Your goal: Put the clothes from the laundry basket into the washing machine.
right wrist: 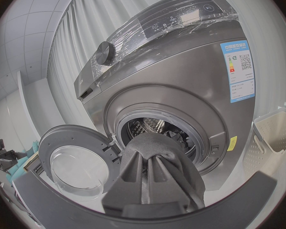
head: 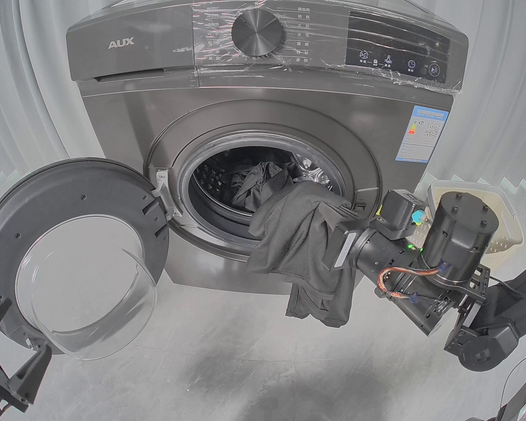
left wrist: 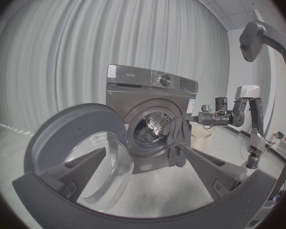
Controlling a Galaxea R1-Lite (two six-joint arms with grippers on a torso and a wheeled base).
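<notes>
The right gripper (right wrist: 145,163) is clamping a garment (head: 301,247) at the washer's (head: 327,109) mouth — drum (head: 213,176) lying straight ahead.

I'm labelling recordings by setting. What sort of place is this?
Probably a lab or studio mock-up, not a home: the washing machine stands before a full-height curtain, protective film covers its panel, and the ceiling is office-style tiles.

Staged test room: pleated curtain (left wrist: 70,48) walls behind the washing machine (head: 310,106) facing the jaws of the right gripper (right wrist: 145,161), protective film (head: 228,30) on its panel, bare floor (head: 216,346), tiled ceiling (right wrist: 31,23).
</notes>
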